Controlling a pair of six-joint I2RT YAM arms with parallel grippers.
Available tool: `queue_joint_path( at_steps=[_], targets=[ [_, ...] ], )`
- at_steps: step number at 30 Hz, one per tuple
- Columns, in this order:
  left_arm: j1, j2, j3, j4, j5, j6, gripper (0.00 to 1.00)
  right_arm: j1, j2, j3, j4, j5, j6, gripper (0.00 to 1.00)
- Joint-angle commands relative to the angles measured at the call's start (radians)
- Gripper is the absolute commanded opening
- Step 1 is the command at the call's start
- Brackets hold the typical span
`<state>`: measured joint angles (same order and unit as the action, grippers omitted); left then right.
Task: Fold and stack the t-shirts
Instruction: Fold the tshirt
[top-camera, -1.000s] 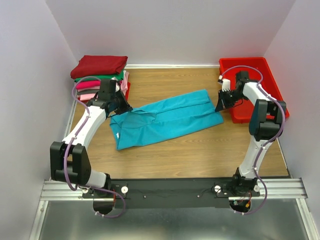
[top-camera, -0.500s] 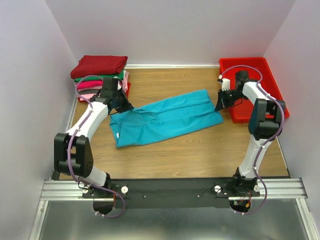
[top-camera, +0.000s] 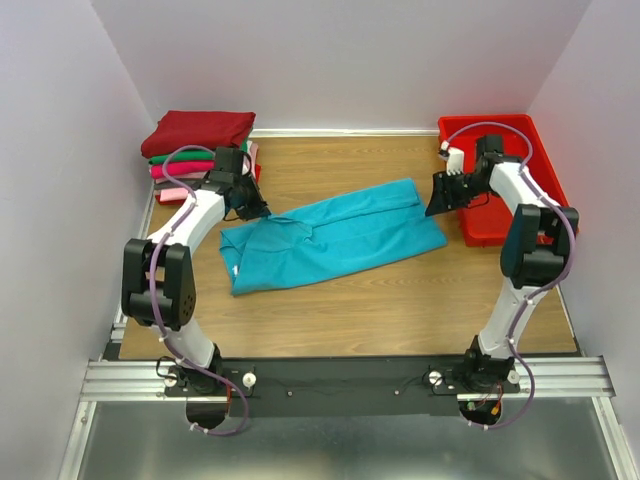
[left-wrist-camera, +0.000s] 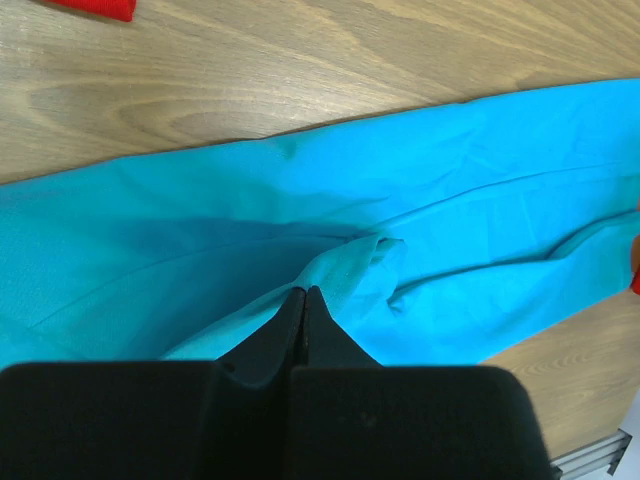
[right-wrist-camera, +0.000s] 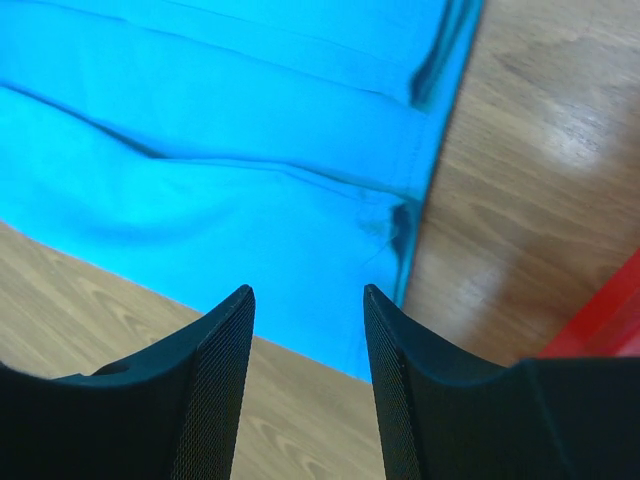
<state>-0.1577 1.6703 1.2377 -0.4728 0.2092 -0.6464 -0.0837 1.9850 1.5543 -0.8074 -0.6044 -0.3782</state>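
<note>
– Teal tee (top-camera: 335, 240): position?
– Centre of the table (top-camera: 350, 310), lying as one long band. The long axis runs from 8 o'clock to 2 o'clock, with bare wood on every side.

– Left gripper (top-camera: 258, 214): state?
– It sits at the band's 10 o'clock corner. In the wrist view the fingers (left-wrist-camera: 270, 340) are pressed together, their tips clamped on a raised pucker of teal cloth. Creases run from that pucker toward the band's other end.

– Right gripper (top-camera: 436, 207): state?
– It sits at the band's 2 o'clock end, over the hem. In the wrist view its fingers (right-wrist-camera: 215, 380) stand apart with nothing held. Teal cloth and wood show through the gap. The tips are clear of the cloth.

– Items further back?
– A stack (top-camera: 200, 130) of folded tees lies at 11 o'clock, in the far left corner. Dark red is on top, with green, magenta and pink beneath. The left wrist is just beside it. A red bin (top-camera: 495, 127) stands at 1 o'clock, in the far right corner. The right forearm crosses its near left part.
</note>
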Motion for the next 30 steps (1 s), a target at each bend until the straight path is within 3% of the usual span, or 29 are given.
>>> queue_joint_path(
  at_steps=[1, 2, 3, 7, 10, 13, 16, 18, 21, 24, 28, 30],
  targets=[
    [0.007, 0.041, 0.045, -0.007, -0.033, 0.025, 0.0, 0.006, -0.078, -0.045, 0.007, -0.074, -0.021, 0.55],
    [0.007, 0.051, 0.049, -0.012, -0.037, 0.025, 0.03, 0.004, -0.084, -0.056, 0.008, -0.08, -0.022, 0.55],
    [0.007, 0.063, 0.063, -0.016, -0.04, 0.028, 0.21, 0.004, -0.097, -0.074, 0.008, -0.093, -0.03, 0.55],
    [0.01, 0.12, 0.133, -0.065, -0.027, 0.082, 0.53, 0.004, -0.127, -0.111, 0.013, -0.112, -0.044, 0.55],
    [0.012, 0.097, 0.16, -0.055, 0.01, 0.137, 0.61, 0.004, -0.152, -0.149, 0.013, -0.129, -0.062, 0.55],
    [0.012, -0.045, 0.102, 0.02, 0.041, 0.2, 0.66, 0.006, -0.19, -0.184, 0.01, -0.149, -0.112, 0.55],
    [0.012, -0.274, -0.027, 0.086, -0.025, 0.188, 0.72, 0.007, -0.236, -0.233, -0.004, -0.201, -0.225, 0.58],
    [0.017, -0.459, -0.124, 0.103, -0.063, 0.119, 0.78, 0.024, -0.276, -0.26, -0.027, -0.225, -0.318, 0.6],
    [0.024, -0.673, -0.386, 0.148, 0.014, -0.06, 0.96, 0.082, -0.327, -0.338, -0.081, -0.264, -0.532, 0.66],
    [0.027, -0.783, -0.57, 0.103, 0.065, -0.144, 0.96, 0.194, -0.409, -0.437, -0.087, -0.265, -0.703, 0.71],
    [0.03, -0.834, -0.633, -0.009, -0.169, -0.127, 0.91, 0.274, -0.407, -0.444, -0.061, -0.274, -0.674, 0.73],
    [0.032, -0.814, -0.617, -0.041, -0.249, -0.15, 0.84, 0.275, -0.39, -0.432, -0.058, -0.297, -0.65, 0.72]
  ],
)
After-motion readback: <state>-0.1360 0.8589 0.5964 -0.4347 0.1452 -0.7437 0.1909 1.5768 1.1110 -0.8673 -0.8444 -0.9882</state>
